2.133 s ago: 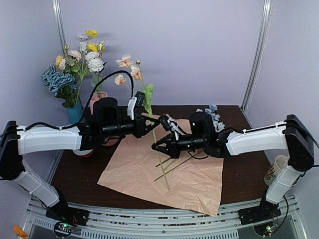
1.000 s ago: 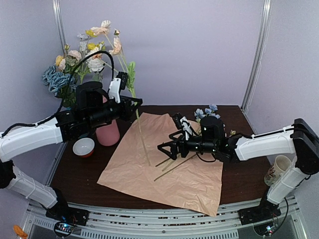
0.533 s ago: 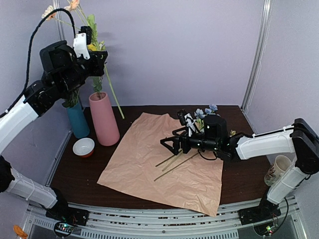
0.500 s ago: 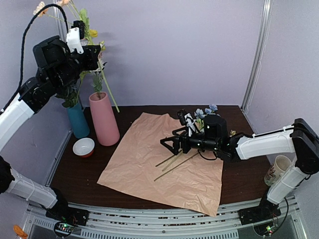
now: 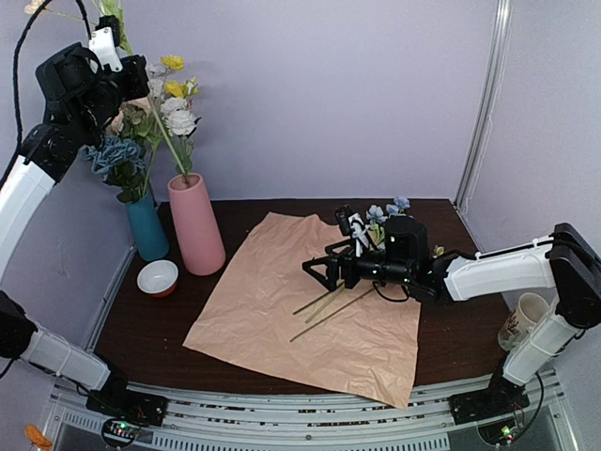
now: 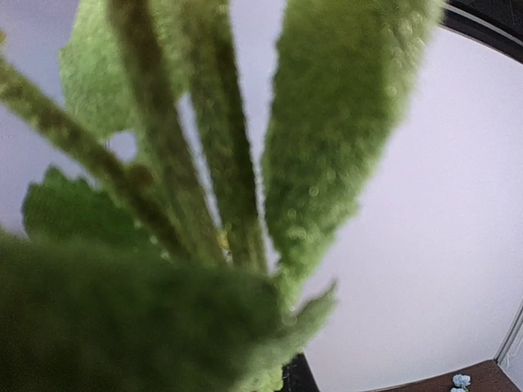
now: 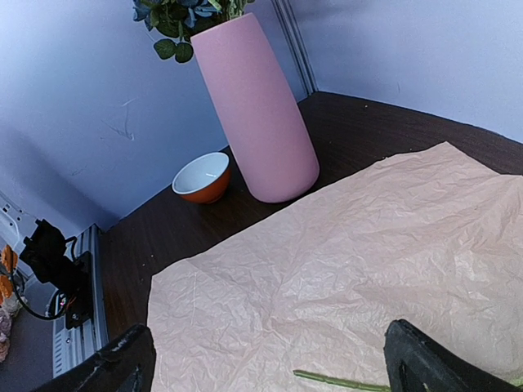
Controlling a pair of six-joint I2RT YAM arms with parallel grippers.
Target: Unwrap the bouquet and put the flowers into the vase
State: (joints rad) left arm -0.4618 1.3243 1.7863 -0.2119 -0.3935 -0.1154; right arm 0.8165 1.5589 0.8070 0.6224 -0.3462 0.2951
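The pink vase (image 5: 195,225) (image 7: 261,114) stands at the table's back left. High above it, my left gripper (image 5: 134,73) is shut on a stem of the flowers (image 5: 167,136). The stem slants down, and its lower end is at the vase's mouth. In the left wrist view blurred green leaves (image 6: 343,122) and stems show. The bouquet's peach paper (image 5: 319,301) (image 7: 343,245) lies spread flat, with loose green stems (image 5: 329,305) (image 7: 343,381) on it. My right gripper (image 5: 324,268) (image 7: 270,367) hovers open over the paper with nothing in it. Blue blooms (image 5: 390,211) lie behind the right wrist.
A teal vase (image 5: 147,225) holding yellow flowers and a blue hydrangea stands left of the pink vase. A small red-and-white bowl (image 5: 157,277) (image 7: 202,175) sits in front of them. A cup (image 5: 521,319) is beside the right arm's base.
My left arm has risen and swung left with the flower stem, bringing its lower end from over the paper to the pink vase's mouth. The right arm has barely moved.
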